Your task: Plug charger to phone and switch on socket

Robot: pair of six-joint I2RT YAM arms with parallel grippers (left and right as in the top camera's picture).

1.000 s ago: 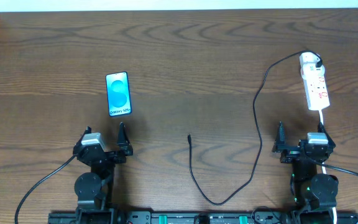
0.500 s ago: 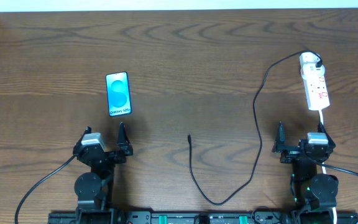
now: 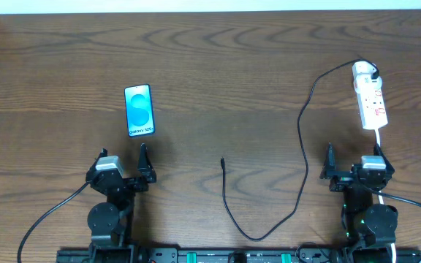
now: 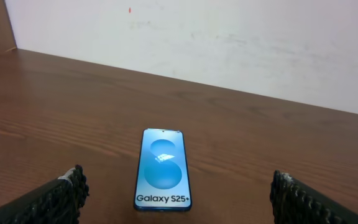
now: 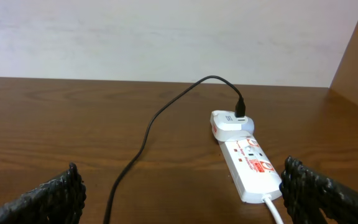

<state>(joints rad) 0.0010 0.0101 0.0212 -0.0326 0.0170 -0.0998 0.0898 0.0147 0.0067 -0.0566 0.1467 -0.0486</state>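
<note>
The phone (image 3: 139, 110) lies flat, blue screen up, left of the table's middle; in the left wrist view the phone (image 4: 162, 169) is just ahead of my left gripper (image 4: 178, 186), whose jaws stand wide apart, holding nothing. The charger (image 3: 299, 123) is a thin black cable, its small plug tip (image 3: 223, 162) loose at mid-table and its head plugged into the socket (image 3: 370, 98) at far right. My right gripper (image 3: 353, 157) is open and holds nothing, just short of the socket (image 5: 248, 163), with the charger cable (image 5: 148, 134) curving ahead of it. My left gripper (image 3: 122, 157) rests near the front.
A thick white cord (image 3: 381, 142) runs from the socket's near end back past my right gripper. A white wall (image 5: 166, 37) borders the table's far edge. Both arm bases sit on a black rail (image 3: 232, 256) along the front edge.
</note>
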